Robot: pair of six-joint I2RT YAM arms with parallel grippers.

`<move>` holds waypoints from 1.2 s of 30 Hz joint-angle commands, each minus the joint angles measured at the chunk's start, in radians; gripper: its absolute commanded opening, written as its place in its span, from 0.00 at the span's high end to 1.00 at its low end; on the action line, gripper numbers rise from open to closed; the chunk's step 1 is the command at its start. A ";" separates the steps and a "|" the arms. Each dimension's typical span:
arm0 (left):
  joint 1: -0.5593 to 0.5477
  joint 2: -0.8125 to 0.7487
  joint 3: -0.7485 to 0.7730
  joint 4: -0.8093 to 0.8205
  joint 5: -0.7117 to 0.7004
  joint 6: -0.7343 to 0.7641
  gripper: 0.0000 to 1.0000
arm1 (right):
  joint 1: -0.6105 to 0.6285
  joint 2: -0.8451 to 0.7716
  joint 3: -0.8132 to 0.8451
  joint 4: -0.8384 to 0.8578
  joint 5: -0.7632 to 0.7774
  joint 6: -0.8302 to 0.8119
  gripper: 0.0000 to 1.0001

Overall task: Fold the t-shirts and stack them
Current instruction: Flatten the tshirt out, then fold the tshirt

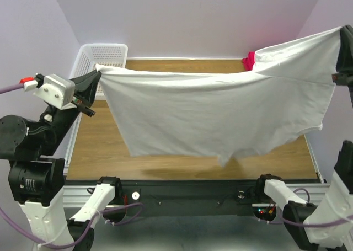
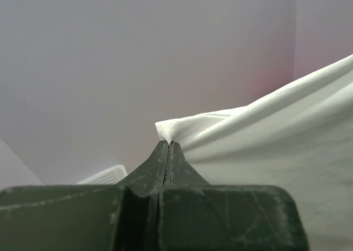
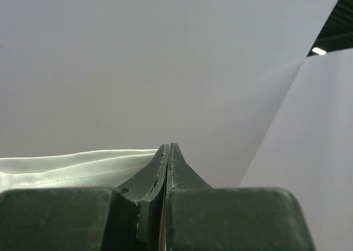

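The white t-shirt (image 1: 220, 113) hung in the air above the table (image 1: 165, 160), stretched like a banner between the two arms, its lower hem sagging toward the wood but apparently not touching it. The left pincer (image 2: 168, 144) was pressed together on a small fold at one corner, with only a narrow bit of cloth showing past the tips. The right pincer (image 3: 167, 147) was likewise pressed together, white cloth running into it from its left side, and the overhead view showed the shirt's other corner ending at it. The chief risk, as I judge it, was a slip: such thin bites could let go if the arms pulled farther apart or swung down sharply, and the shirt would drop in a heap. Lesser risks were laying it crooked, since the right corner sat higher than the left, draping it over the red t-shirt (image 1: 249, 60) at the far edge, or snagging the white basket (image 1: 102, 52) behind the left pincer. The left arm was raised and reached outward to the left; the right arm stood tall at the frame's edge, mostly cut off.
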 commanded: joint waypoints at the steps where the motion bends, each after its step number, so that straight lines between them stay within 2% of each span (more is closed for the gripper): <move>1: 0.003 0.100 0.015 -0.093 -0.036 0.010 1.00 | -0.006 0.132 -0.044 0.001 -0.040 -0.017 0.99; 6: 0.003 0.160 -0.088 -0.145 -0.036 0.013 1.00 | -0.006 0.183 -0.226 0.004 -0.141 -0.022 0.99; 9: 0.003 0.201 -0.224 -0.141 -0.079 0.016 1.00 | -0.006 0.202 -0.398 0.007 -0.198 -0.043 0.99; 14: 0.002 0.333 -0.412 -0.076 -0.084 -0.005 1.00 | -0.006 0.251 -0.715 0.077 -0.265 -0.063 1.00; 18: -0.018 0.468 -0.504 0.032 -0.099 -0.015 1.00 | -0.004 0.330 -0.865 0.168 -0.268 -0.083 0.99; 22: -0.026 0.652 -0.516 0.174 -0.139 -0.016 1.00 | -0.004 0.464 -0.891 0.286 -0.244 -0.072 0.99; 27: -0.023 0.921 -0.426 0.243 -0.177 0.016 1.00 | -0.004 0.660 -0.787 0.340 -0.227 -0.077 0.99; 32: -0.020 1.071 -0.279 0.260 -0.193 0.028 1.00 | -0.006 0.791 -0.675 0.352 -0.238 -0.062 0.99; 36: -0.020 1.103 -0.214 0.270 -0.200 0.053 1.00 | -0.004 0.846 -0.601 0.351 -0.244 -0.046 0.99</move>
